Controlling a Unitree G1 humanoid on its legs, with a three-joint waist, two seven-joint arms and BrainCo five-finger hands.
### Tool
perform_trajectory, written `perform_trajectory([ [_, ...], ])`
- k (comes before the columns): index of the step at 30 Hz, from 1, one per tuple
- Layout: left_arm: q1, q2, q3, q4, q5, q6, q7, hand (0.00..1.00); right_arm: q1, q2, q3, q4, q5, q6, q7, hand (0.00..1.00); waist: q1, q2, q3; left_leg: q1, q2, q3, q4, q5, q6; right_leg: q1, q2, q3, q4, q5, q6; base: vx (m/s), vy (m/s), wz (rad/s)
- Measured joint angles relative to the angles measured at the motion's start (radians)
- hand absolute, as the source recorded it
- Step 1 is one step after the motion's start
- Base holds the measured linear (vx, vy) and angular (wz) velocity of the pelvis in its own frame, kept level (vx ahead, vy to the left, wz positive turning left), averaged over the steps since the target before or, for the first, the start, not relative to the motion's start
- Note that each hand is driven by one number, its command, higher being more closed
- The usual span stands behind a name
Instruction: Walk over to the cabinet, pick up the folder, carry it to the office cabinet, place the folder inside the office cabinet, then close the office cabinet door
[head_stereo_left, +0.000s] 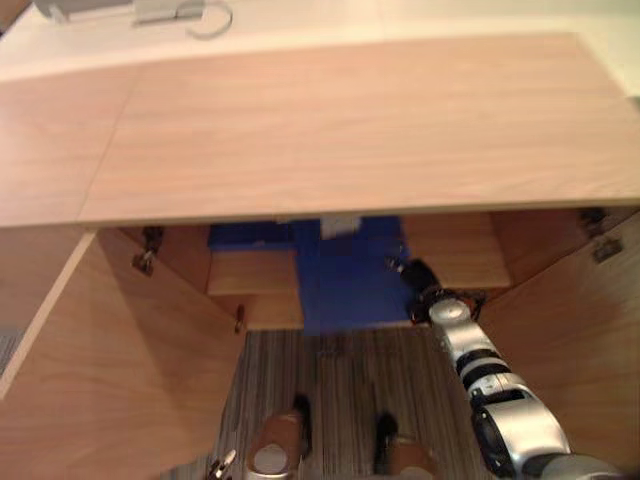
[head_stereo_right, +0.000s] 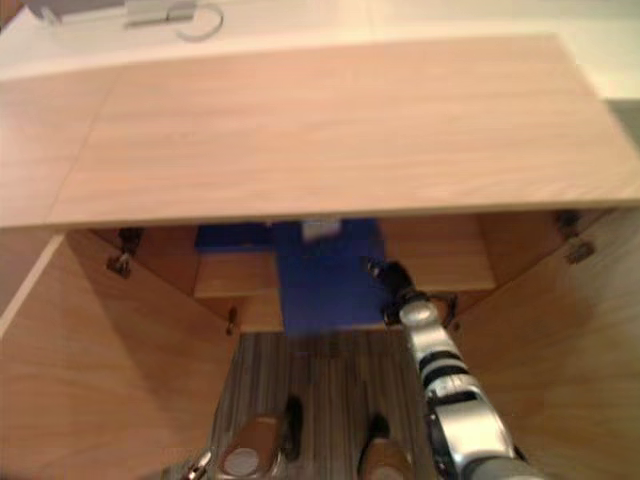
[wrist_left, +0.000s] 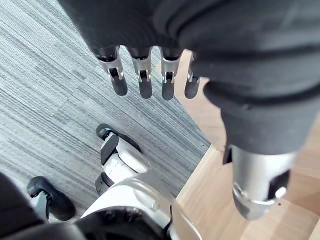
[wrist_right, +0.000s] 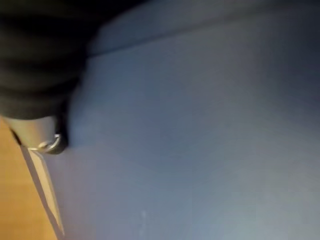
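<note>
The right hand (head_stereo_left: 417, 275) is reached into the open office cabinet (head_stereo_left: 350, 120), just under the front edge of the cabinet's top. It lies against the right edge of the blue folder (head_stereo_left: 345, 280). Its wrist view shows the blue cover right up against the hand, which is gripping the folder. The left hand (wrist_left: 145, 75) hangs released above the striped carpet (wrist_left: 50, 100) in front of the cabinet and holds nothing.

The folder is inside the cabinet, at the middle of the opening. It covers the middle of a wooden shelf board (head_stereo_left: 255, 285), which shows on both sides of it. A pale label (head_stereo_left: 340, 228) shows toward the cabinet's back. I cannot tell whether the folder lies flat or leans. Both doors, the left door (head_stereo_left: 120, 370) and the right door (head_stereo_left: 585, 330), stand swung out from the cabinet front.

The folder is probably light, broad and thin, and fairly stiff across its cover. The surface looks smooth, so a loose hold could slip. If it is held by one cover alone it may fall open, so the spine or the closed edge is the safer place to take it, pinched through both faces. It does not look fragile.
</note>
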Motion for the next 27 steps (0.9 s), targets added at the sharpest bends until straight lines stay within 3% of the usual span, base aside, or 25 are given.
perform_trajectory([
  [2,-0.003,-0.006,0.004,-0.037,-0.034,0.003,0.001,0.00,-0.028,0.041,-0.001,-0.042,0.176,-0.001,-0.009,1.00,0.002,-0.003,0.016,-0.077,0.009,0.013,0.106,-0.046,0.003,-0.092,-0.018,0.017,0.130,-0.055,0.000,-0.20,0.045,-0.15],
  [8,-0.026,-0.033,0.016,-0.104,-0.104,0.008,-0.003,0.00,-0.139,0.106,-0.117,-0.058,0.487,-0.010,-0.032,1.00,0.012,-0.016,0.059,-0.230,0.005,0.018,0.219,-0.059,0.002,-0.259,-0.057,0.020,0.289,-0.093,-0.009,-0.16,0.018,0.04],
  [11,-0.034,-0.049,0.017,-0.114,-0.125,0.016,0.000,0.00,-0.226,0.113,-0.191,-0.058,0.659,-0.039,-0.066,1.00,0.019,-0.019,0.091,-0.299,0.000,0.007,0.271,-0.063,0.002,-0.328,-0.072,0.015,0.358,-0.113,-0.016,-0.08,-0.004,0.17],
  [14,-0.066,-0.047,0.015,-0.115,-0.138,0.017,0.021,0.00,-0.314,0.101,-0.244,-0.058,0.837,-0.099,-0.103,1.00,0.028,-0.019,0.099,-0.394,-0.009,-0.036,0.346,-0.070,-0.003,-0.398,-0.092,-0.017,0.440,-0.145,-0.018,-0.05,-0.021,0.33],
  [18,-0.111,-0.043,0.010,-0.127,-0.152,0.018,0.050,0.00,-0.427,0.069,-0.315,-0.054,1.010,-0.161,-0.160,1.00,0.047,-0.018,0.112,-0.488,-0.033,-0.076,0.409,-0.072,-0.007,-0.470,-0.125,-0.050,0.524,-0.183,-0.026,-0.03,-0.020,0.38],
  [22,-0.129,-0.043,0.000,-0.143,-0.181,0.024,0.084,0.00,-0.524,-0.030,-0.373,-0.012,1.151,-0.205,-0.224,1.00,0.064,-0.004,0.123,-0.578,-0.074,-0.119,0.470,-0.075,-0.012,-0.526,-0.171,-0.087,0.604,-0.222,-0.029,-0.03,0.015,0.39],
  [27,-0.141,-0.023,0.008,-0.157,-0.181,0.031,0.123,0.00,-0.606,-0.173,-0.392,0.058,1.187,-0.221,-0.304,1.00,0.077,0.005,0.129,-0.686,-0.129,-0.154,0.523,-0.072,-0.026,-0.605,-0.231,-0.115,0.694,-0.266,-0.031,-0.02,0.016,0.43],
])
